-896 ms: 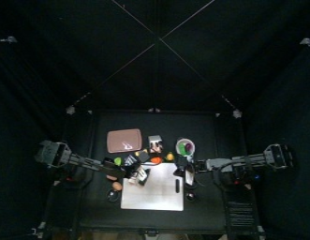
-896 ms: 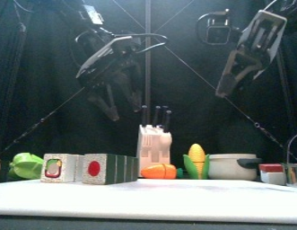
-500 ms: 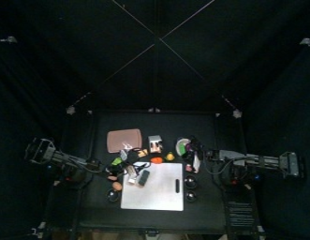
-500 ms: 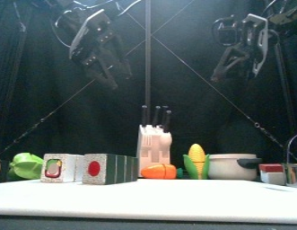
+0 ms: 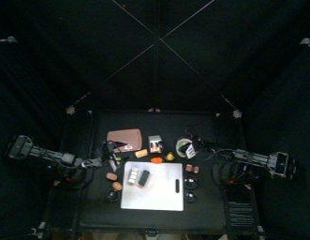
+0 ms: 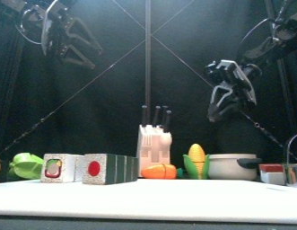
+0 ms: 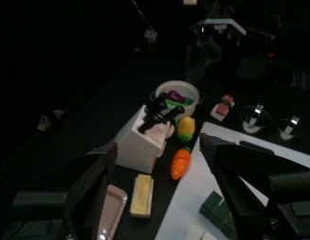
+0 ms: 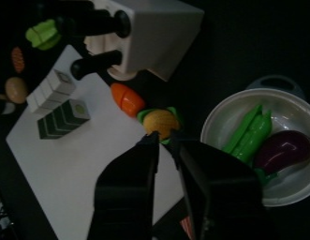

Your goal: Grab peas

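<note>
Right wrist view: one peas pod (image 8: 248,131) lies flat in the white pot (image 8: 239,180), long axis across the bowl, alongside one purple eggplant (image 8: 289,150). One carrot (image 8: 125,97) and one corn cob (image 8: 157,119) lie outside. Right gripper (image 6: 222,99) parted, empty; left gripper (image 6: 69,45) wide, empty.

— The cutting board shows a pale, matt top in the front view; the curtains (image 6: 175,54) behind look like dull black cloth; what about the toys?

— The corn (image 6: 196,160) and carrot (image 6: 161,170) look like smooth, slightly glossy plastic; the knife block (image 6: 153,144) is white and matt, its handles black.

— And the pot (image 8: 263,141)?

— Smooth white, plastic by the look of it, with a faint sheen along the rim; the green pod (image 8: 248,131) inside it is glossy.

— The right gripper (image 8: 165,142)?

— Matt black, hard-looking plastic.
</note>
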`<action>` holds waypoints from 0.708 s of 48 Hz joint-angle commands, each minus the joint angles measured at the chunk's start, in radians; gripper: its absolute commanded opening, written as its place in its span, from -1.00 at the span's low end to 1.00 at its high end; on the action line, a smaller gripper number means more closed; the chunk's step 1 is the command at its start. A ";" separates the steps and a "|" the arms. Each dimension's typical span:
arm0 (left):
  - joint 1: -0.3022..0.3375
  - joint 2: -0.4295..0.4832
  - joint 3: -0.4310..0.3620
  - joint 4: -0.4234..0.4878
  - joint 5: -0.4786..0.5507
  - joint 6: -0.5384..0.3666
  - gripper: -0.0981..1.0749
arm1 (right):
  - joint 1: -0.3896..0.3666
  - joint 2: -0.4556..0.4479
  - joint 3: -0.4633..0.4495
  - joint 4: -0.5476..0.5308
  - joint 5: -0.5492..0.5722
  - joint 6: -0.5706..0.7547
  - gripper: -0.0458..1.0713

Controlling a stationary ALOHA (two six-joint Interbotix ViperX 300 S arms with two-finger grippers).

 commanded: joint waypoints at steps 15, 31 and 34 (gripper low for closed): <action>0.118 -0.087 0.075 0.054 -0.245 0.000 0.89 | -0.058 0.133 -0.077 -0.005 0.002 0.000 0.60; 0.160 -0.087 0.115 0.037 -0.290 -0.003 0.89 | -0.094 0.133 -0.080 -0.106 0.057 0.181 0.60; 0.160 -0.087 0.117 0.025 -0.290 -0.003 0.89 | -0.091 0.135 -0.081 -0.178 0.083 0.250 0.60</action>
